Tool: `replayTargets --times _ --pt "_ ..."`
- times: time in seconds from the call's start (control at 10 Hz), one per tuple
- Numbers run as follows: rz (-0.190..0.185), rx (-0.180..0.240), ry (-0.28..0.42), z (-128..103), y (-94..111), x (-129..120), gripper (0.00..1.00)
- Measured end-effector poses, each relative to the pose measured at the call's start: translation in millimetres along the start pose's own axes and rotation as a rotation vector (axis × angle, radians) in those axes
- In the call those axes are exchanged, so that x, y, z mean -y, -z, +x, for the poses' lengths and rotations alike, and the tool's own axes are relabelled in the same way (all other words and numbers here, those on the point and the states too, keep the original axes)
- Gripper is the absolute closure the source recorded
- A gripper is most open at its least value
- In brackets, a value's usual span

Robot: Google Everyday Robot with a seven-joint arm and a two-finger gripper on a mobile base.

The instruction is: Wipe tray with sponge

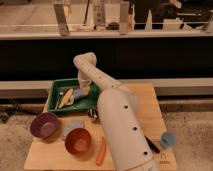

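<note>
The green tray sits at the back left of the wooden table. My gripper reaches down into the tray's right half from a raised arm. A small blue-grey block, the sponge, shows right at the gripper's tip on the tray floor. The gripper hides part of it, and I cannot tell whether it is held. A yellow and white item lies in the tray to the left of the sponge.
In front of the tray stand a purple bowl and an orange bowl, with a pale grey-blue flat thing between them. An orange stick lies beside the arm's base. A blue cup stands at the right.
</note>
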Motion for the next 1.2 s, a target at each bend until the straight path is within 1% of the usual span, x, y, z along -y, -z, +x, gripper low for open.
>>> replayTargets --times 0.2,0.3,0.4,0.7,0.8,0.9,1.2 --pt "-0.005 0.009 0.052 -27.3 -4.3 6.0 0.99" --pt "-0.006 0.011 0.08 -36.7 -4.1 3.6 0.99" --pt "-0.008 0.012 0.112 -44.3 -2.0 -5.1 0.99" --pt "-0.018 0.009 0.166 -53.8 3.5 -33.3 0.99" --pt "-0.022 0.009 0.17 -52.2 4.6 -39.5 0.99" --pt "-0.026 0.005 0.163 -43.4 5.8 -47.2 0.99" --pt "-0.028 -0.01 0.094 -2.6 13.4 -71.2 0.99"
